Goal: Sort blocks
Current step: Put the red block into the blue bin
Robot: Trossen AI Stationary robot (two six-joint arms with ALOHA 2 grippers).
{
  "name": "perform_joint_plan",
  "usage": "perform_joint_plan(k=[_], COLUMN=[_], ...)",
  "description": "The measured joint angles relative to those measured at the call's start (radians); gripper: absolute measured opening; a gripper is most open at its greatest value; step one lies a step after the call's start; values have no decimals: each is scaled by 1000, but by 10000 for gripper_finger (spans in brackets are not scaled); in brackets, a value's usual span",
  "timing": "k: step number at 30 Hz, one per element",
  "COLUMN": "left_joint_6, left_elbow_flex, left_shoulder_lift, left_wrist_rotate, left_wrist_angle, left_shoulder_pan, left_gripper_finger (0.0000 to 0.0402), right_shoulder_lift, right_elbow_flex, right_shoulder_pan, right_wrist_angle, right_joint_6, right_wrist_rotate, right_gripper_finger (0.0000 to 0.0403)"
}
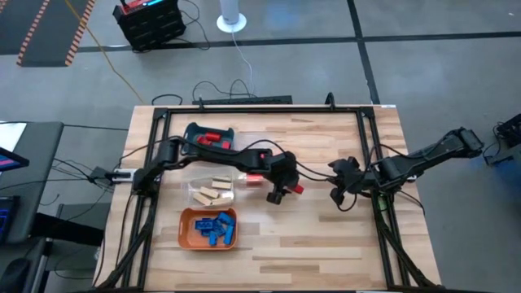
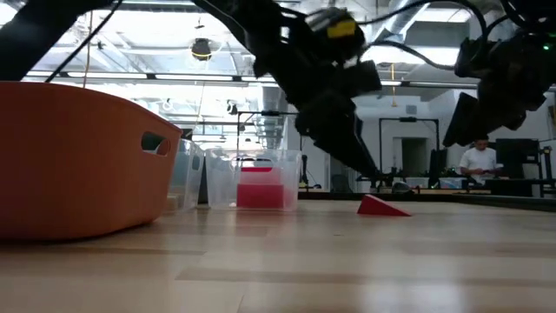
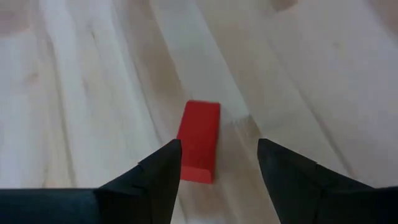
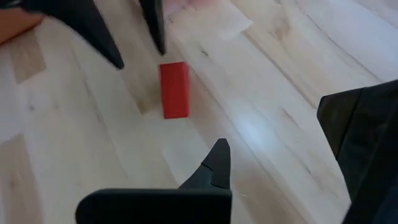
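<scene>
Wooden table [image 1: 326, 236] carries 4 trays; 1 red block [image 1: 296, 189] lies loose mid-table between the spread fingers of the left gripper [image 1: 281, 194]. Right gripper [image 1: 340, 195] waits nearby, closed, empty. Blue blocks overlap, uncountable.

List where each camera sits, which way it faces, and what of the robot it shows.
High: overhead, straight down on the table; both arms.
Low: table height, level toward the room; orange tray, arms above.
Left wrist: down past the open left end effector at the red block.
Right wrist: past the right end effector.
Shared: all four show that block.
</scene>
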Motion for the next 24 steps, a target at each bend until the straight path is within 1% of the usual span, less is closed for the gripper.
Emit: perform_joint_plan(k=[5, 11, 15, 20, 24], left_joint_6=[22, 15, 30, 38, 39], left_elbow_flex=[93, 96, 96, 96, 95], left_shoulder_lift=[77, 81, 90, 142, 145], left_wrist_rotate=[0, -3, 0, -3, 2], left_wrist_angle=[-60, -25, -18, -3, -6], left_shoulder_pan=[9, 27, 33, 32, 42], left_gripper_finger=[209, 208, 210, 224, 228], right_shoulder_lift=[-28, -59, -59, -58, -58], right_elbow_flex=[-1, -1, 0, 0, 0], right_shoulder_pan=[1, 0, -1, -1, 0], right_wrist_angle=[-58, -71, -68, -67, -61], right_joint_6=[42, 41, 33, 31, 31], right_wrist_rotate=[18, 20, 40, 51, 61], right_gripper_finger=[1, 1, 1, 1, 1])
